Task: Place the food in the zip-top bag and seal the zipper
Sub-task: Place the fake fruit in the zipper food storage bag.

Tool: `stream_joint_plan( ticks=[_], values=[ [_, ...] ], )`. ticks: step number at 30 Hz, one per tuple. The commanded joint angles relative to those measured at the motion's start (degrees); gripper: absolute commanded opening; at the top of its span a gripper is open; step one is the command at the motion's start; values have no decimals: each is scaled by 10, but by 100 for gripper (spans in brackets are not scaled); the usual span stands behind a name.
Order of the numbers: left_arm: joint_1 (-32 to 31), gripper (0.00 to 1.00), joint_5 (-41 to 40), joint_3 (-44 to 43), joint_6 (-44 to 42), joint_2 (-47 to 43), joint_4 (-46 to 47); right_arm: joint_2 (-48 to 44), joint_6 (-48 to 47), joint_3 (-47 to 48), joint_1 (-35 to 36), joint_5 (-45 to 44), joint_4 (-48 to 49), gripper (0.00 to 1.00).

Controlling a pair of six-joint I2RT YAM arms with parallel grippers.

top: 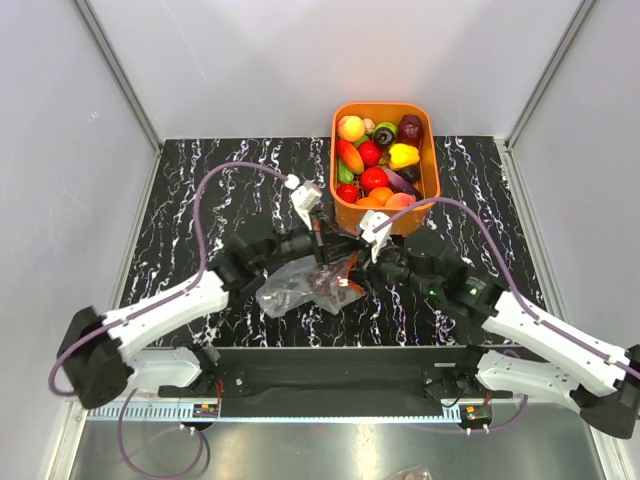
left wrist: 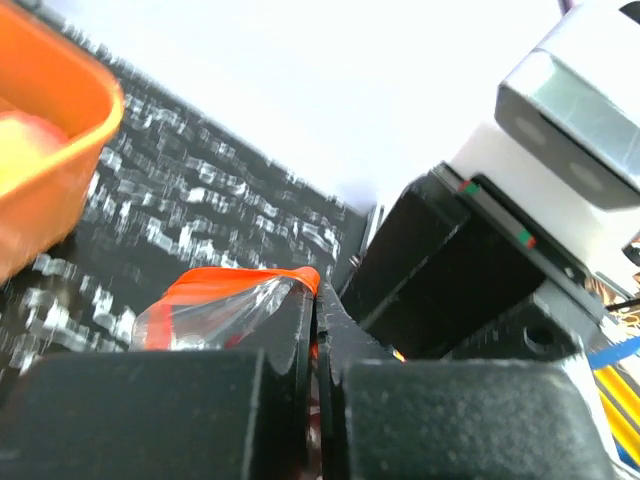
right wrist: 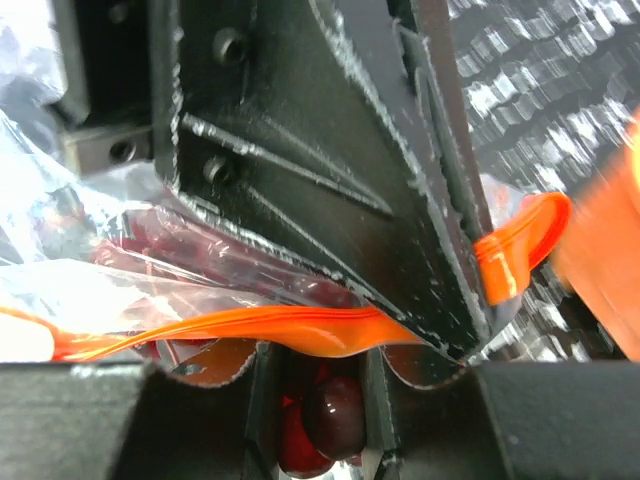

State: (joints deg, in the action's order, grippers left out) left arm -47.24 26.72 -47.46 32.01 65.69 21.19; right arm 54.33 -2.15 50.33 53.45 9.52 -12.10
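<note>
So the zip-top bag (top: pixel 285 290) was held up crumpled above the middle of the surface (top: pixel 200 190), clear and crinkly, just in front of the orange basket (top: pixel 432 160). Its red-orange zipper (right wrist: pixel 250 325) ran wavy across the mouth, with one end curled up into a loop. We saw the left end effector (top: pixel 320 255) fully closed, pinching that zipper strip at the bag's edge and holding it high off the surface. The right end effector (top: pixel 352 278) was only part-way closed, and a dark red grape bunch (right wrist: pixel 335 420) sat between its fingers at the bag's mouth, touching both sides as far as we could tell. More dark red showed through the plastic. The rest of the food (top: pixel 375 178) was piled in the basket: red, yellow, orange and green pieces. Room-wise it was tight in the middle. The two end effectors were nearly touching over the bag, and the basket's near rim was right behind them. Bare black marbled surface showed to the left of the bag and behind it, plus a narrower strip right of the basket, all boxed in by grey walls (top: pixel 60 150) on three sides.
</note>
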Motion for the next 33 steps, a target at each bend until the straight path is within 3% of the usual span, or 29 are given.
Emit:
stream_joint_plan(
  ticks=[1,4,5,8,14,20,21,30,33],
  values=[
    [-48,0,3,-29,-4,63,140,-23,-23,71,3,-92,-116,30],
    [-67,0,22,-19,36,126,263,-76,-1,30,3,-68,-82,31],
    [-72,0,20,-12,78,153,361,-90,10,0,3,-59,-71,31],
    [-72,0,16,0,168,206,524,-130,33,-36,3,-28,-41,33],
    [-72,0,-10,3,301,274,711,-125,39,-49,3,-10,-23,38],
    [-71,0,-22,13,343,278,743,-134,40,-45,3,-27,-37,70],
    [-71,0,-23,12,347,277,743,-129,42,-42,3,-33,-42,72],
    [-44,0,-7,9,363,233,737,-133,72,-17,3,-71,-79,71],
    [-29,0,9,20,354,208,711,-143,86,1,3,-92,-104,62]
  ],
)
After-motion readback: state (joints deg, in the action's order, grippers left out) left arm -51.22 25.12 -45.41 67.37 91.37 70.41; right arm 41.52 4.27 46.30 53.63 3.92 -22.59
